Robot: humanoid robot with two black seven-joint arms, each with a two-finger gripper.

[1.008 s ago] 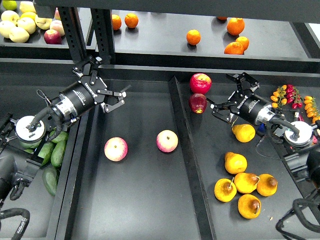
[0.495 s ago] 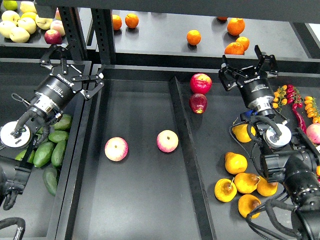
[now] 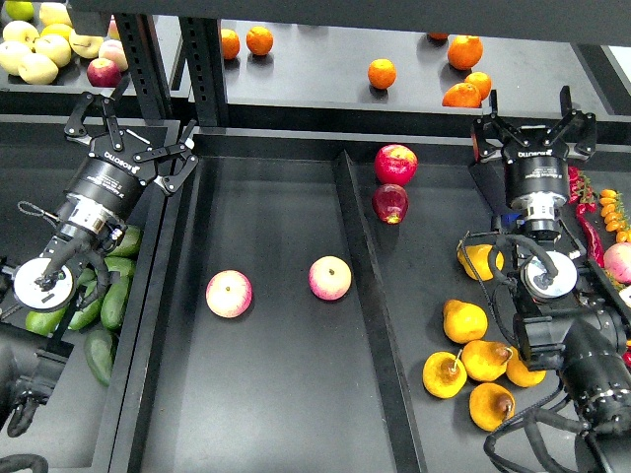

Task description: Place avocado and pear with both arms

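Several green avocados (image 3: 103,294) lie in the left bin, partly hidden by my left arm. The darkest one (image 3: 99,355) lies at the front of the pile. Several yellow-orange pears lie in the right bin; a roundish one with a brown stem (image 3: 444,374) is at the front left of the group. My left gripper (image 3: 133,123) is open and empty above the far end of the left bin. My right gripper (image 3: 532,126) is open and empty at the back of the right bin, well away from the pears.
Two pink-yellow apples (image 3: 228,294) (image 3: 329,278) lie in the middle bin. Two red apples (image 3: 395,164) (image 3: 390,203) lie at the right bin's back left. Oranges (image 3: 382,73) and pale apples (image 3: 37,67) sit on the back shelf. Chillies (image 3: 609,209) lie far right.
Both grippers have drawn away from the middle: the left one went left and back, the right one went right and back. Both stay open and empty. The fruit has not moved.
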